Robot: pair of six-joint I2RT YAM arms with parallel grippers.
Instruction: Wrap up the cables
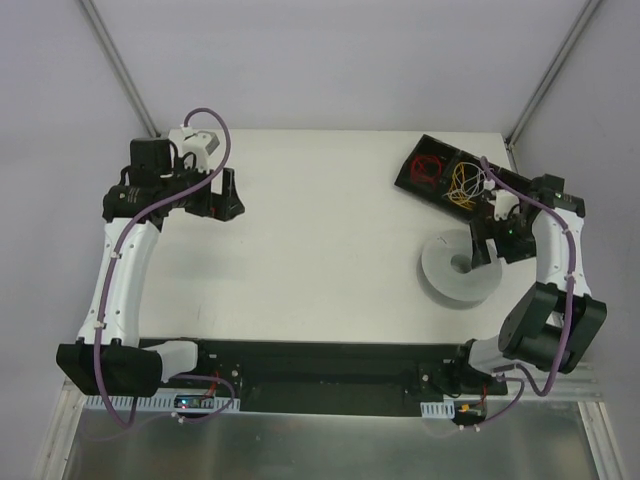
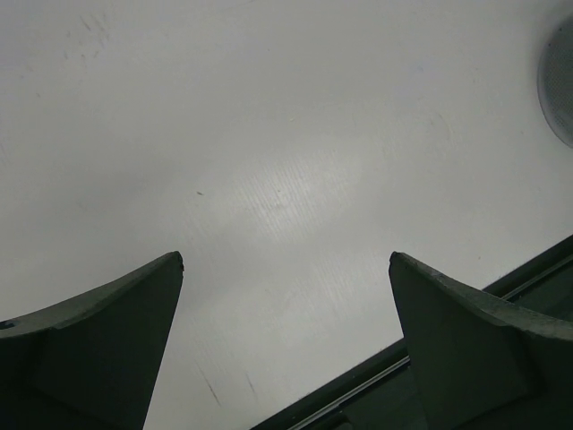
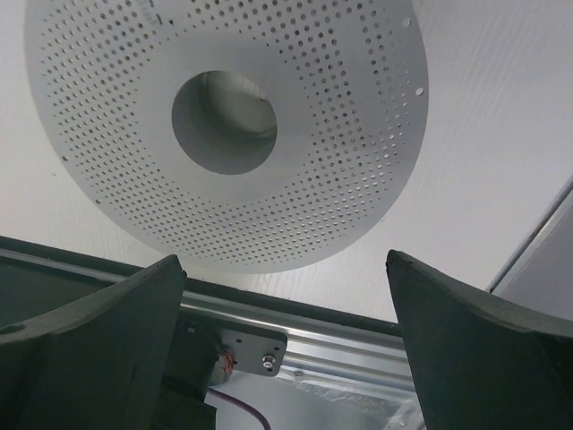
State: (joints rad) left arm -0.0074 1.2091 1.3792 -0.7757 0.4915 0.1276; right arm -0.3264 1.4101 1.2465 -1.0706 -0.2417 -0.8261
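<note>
**Top view.** The left hand (image 1: 231, 196) hangs over the far left part of the white table (image 1: 320, 260). Its fingers are spread apart with nothing between them. The right hand (image 1: 480, 244) is on the opposite side, well apart from the left one, and its fingers are spread too. It hovers at the far rim of a grey perforated spool (image 1: 455, 275), which lies flat on the table. Past the right hand, toward the far edge, sits a black tray (image 1: 408, 165), turned at an angle. The red cables (image 1: 428, 168) are bundled in the compartment farther from that hand. The yellow cables (image 1: 464, 184) lie in the nearer compartment, just beside the right wrist. Neither hand touches any cable.

**Left wrist view.** The left hand (image 2: 285, 260) is released, both dark fingers (image 2: 107, 331) wide apart over bare table (image 2: 269, 134). A slice of the spool (image 2: 560, 81) shows far ahead and to the right of the fingers. A black rail (image 2: 510, 291) runs across below the right finger. No cable shows here.

**Right wrist view.** The right hand (image 3: 285, 262) is also released and grasps nothing. The spool (image 3: 340, 134) fills the space ahead of the fingertips, with its round centre hole ahead and slightly left. Its rim is apart from both fingers. The table (image 3: 501, 134) shows to the right of it, and a metal rail (image 3: 304, 318) crosses between the fingers. A thin cable shows at the bottom, between the fingers.
</note>
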